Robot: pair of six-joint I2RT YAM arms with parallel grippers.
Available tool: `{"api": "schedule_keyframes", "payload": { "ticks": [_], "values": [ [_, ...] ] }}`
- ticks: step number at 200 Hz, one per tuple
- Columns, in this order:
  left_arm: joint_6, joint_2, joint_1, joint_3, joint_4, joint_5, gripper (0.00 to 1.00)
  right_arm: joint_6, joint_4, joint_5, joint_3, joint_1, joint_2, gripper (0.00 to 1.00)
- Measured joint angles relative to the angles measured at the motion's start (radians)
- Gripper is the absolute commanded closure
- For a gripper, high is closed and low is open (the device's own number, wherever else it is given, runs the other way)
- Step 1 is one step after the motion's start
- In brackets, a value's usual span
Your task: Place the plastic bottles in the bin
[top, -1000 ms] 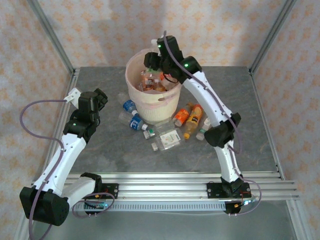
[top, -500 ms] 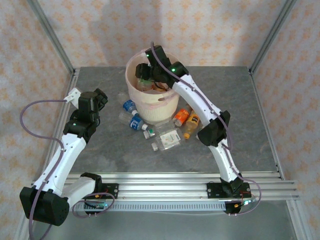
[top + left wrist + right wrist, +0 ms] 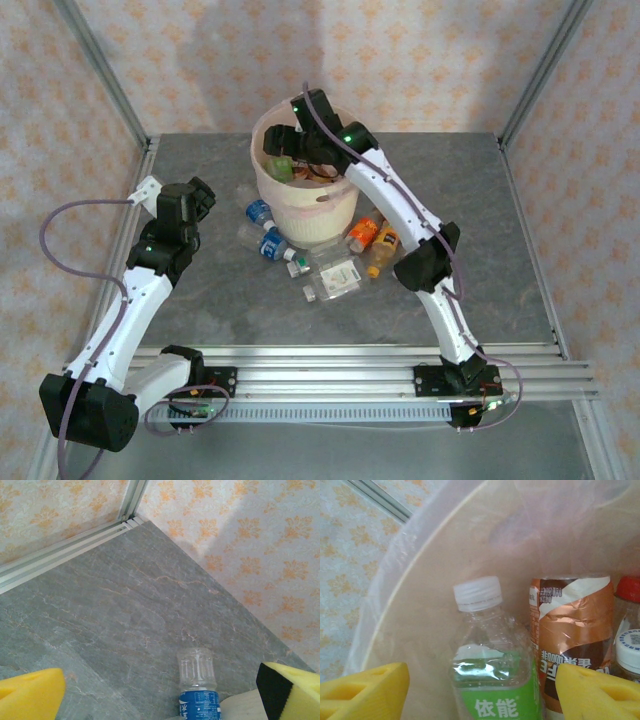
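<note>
The left gripper (image 3: pixel 160 685) is held over the table (image 3: pixel 100 605) with its jaws spread wide and nothing between them. Just beyond it, a blue-labelled bottle (image 3: pixel 198 692) lies flat on the grey surface, its clear end pointing away from the wrist. Further on, several plastic bottles (image 3: pixel 375 240) are scattered near the foot of the bin (image 3: pixel 310 215).

Farthest off, the right gripper (image 3: pixel 480 680) is reached down into the bin. Its jaws are parted, with a gap on either side of a green-labelled bottle (image 3: pixel 492 655) that rests beside a brown-labelled bottle (image 3: pixel 575 625).

Trouble is most likely on the way out. If a jaw snags the pink liner (image 3: pixel 445 555) or clips the loose bottle, the liner could be dragged up or a bottle flicked back onto the table.

The green-labelled bottle's long axis runs away from the wrist, tilted slightly. Its white cap is turned toward the lined wall.
</note>
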Motion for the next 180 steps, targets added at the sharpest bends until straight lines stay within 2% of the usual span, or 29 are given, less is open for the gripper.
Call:
{"api": "schedule_keyframes", "payload": {
  "ticks": [58, 114, 143, 180],
  "values": [
    [0.0, -0.001, 0.0, 0.0, 0.0, 0.0, 0.0, -0.037, -0.04, 0.023, 0.021, 0.001, -0.029, 0.2],
    [0.0, -0.001, 0.0, 0.0, 0.0, 0.0, 0.0, -0.103, -0.134, 0.177, -0.015, 0.003, -0.207, 0.19],
    [0.0, -0.001, 0.0, 0.0, 0.0, 0.0, 0.0, -0.127, -0.139, 0.284, -0.185, 0.003, -0.396, 0.17],
    [0.001, -0.001, 0.0, 0.0, -0.001, 0.0, 0.0, -0.132, -0.095, 0.378, -0.525, -0.003, -0.65, 0.14]
  ]
}}
